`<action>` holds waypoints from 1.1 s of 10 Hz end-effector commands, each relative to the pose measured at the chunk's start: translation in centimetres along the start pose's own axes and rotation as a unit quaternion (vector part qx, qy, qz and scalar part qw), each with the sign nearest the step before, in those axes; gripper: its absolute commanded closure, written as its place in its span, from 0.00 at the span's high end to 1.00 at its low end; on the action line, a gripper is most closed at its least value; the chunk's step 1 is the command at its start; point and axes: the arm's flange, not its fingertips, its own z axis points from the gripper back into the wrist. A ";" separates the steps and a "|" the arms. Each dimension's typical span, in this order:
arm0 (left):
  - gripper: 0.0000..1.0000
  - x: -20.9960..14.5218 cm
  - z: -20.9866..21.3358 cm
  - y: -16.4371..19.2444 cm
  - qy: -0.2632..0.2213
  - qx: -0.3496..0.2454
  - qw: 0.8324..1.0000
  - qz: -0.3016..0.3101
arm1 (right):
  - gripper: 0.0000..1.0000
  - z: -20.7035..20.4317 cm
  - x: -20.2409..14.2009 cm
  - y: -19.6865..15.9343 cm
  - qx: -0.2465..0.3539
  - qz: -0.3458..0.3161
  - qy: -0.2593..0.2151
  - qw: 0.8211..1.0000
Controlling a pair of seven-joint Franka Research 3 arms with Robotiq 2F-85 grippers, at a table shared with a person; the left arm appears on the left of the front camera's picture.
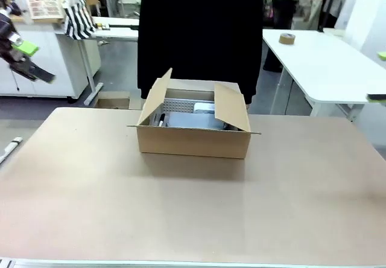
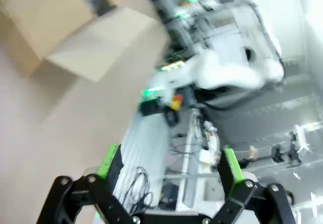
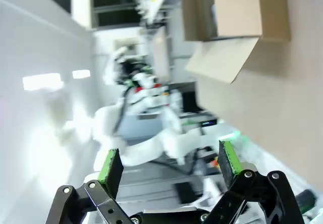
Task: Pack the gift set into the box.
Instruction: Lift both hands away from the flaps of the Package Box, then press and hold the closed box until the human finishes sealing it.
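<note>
front view shows one brown corrugated cardboard box (image 1: 193, 132), flaps up, on a matte tan table (image 1: 193, 213) in a workshop with white benches. one flat grey gift set (image 1: 192, 116) lies inside. left gripper (image 2: 166, 166) and right gripper (image 3: 166, 164) gape, empty, raised aside.

Person: standing in dark clothing (image 1: 199, 32) at the far edge of the brown surface (image 1: 193, 213).
Tape roll (image 1: 287, 38): lying on the white surface (image 1: 325, 69) behind.
Striped bag (image 1: 77, 15): hanging far left.
</note>
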 end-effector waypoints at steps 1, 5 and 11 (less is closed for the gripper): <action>1.00 2.7 1.4 5.8 -0.032 -0.156 0.987 0.031 | 1.00 -2.8 -0.7 2.0 -0.056 0.045 -0.009 0.997; 1.00 0.0 0.0 0.0 0.000 0.000 1.000 0.000 | 1.00 -2.8 -0.7 2.0 -0.056 0.045 -0.009 0.997; 1.00 0.0 0.0 0.0 0.000 0.000 1.000 0.000 | 1.00 -2.8 -0.7 2.0 -0.056 0.045 -0.009 0.997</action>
